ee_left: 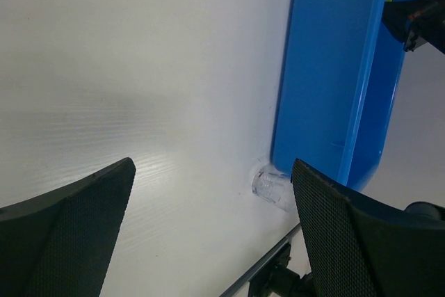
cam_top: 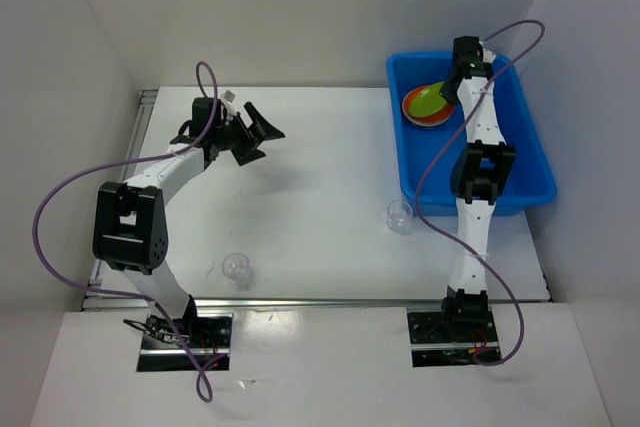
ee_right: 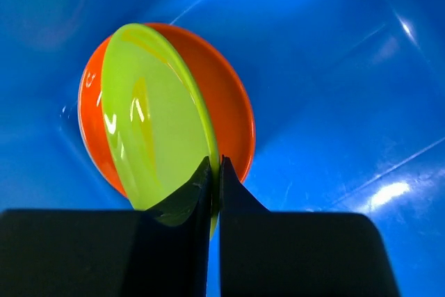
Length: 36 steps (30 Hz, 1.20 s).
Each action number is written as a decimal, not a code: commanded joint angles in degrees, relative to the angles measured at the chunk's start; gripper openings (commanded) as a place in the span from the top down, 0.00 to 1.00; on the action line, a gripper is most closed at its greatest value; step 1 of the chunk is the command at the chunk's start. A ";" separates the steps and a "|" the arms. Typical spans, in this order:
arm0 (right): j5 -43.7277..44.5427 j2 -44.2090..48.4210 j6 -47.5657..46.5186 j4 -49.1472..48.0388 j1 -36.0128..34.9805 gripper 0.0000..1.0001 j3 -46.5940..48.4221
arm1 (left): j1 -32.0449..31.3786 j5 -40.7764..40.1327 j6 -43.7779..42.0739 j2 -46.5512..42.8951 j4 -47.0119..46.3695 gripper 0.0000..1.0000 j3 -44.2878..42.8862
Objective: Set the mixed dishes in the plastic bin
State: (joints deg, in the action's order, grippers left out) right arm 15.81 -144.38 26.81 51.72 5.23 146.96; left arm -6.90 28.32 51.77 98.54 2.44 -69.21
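Bench (cam_top: 320, 177) layout, largest thing first?
— Bin (cam_top: 520, 152) at the far right. Inside it the orange plate (ee_right: 233, 102) lies on the floor.
And the lime plate (ee_right: 149, 116)?
— Tilted over the orange one, inside the bin, its rim pinched by the right pincer (ee_right: 214, 172).
Cups?
— One cup (cam_top: 399, 215) just beside the bin's near wall, the other cup (cam_top: 237, 268) near the left arm.
Left pincer (ee_left: 212, 168)?
— Spread wide, holding nothing, above the bench.

Blue bin (cam_top: 522, 190) holds a flat orange plate (ee_right: 233, 102), a lime green plate (ee_right: 149, 123) tilted over it; one clear cup (cam_top: 399, 215) stands just beside the bin, another cup (cam_top: 237, 268) well apart.
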 commanded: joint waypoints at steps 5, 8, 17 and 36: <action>2.82 -4.60 0.17 4.79 -0.40 0.91 3.87 | 0.30 0.07 -1.85 0.42 -0.33 0.00 0.39; 1.42 -4.60 0.70 4.79 -0.40 0.66 3.87 | 0.30 0.07 -1.85 0.42 -0.33 0.00 0.39; 7.12 7.68 0.17 10.23 -0.40 0.41 0.37 | 0.30 -3.34 -7.44 1.65 1.68 0.00 -0.13; -10.89 76.70 -0.18 2.67 -34.13 0.43 -75.40 | 0.30 -7.93 -18.37 -3.80 6.89 0.00 5.31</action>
State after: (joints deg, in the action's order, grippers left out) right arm 9.34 -67.18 25.91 50.26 -23.44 75.59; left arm -6.90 19.73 35.68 96.90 10.35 -65.08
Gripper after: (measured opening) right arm 0.576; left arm 1.001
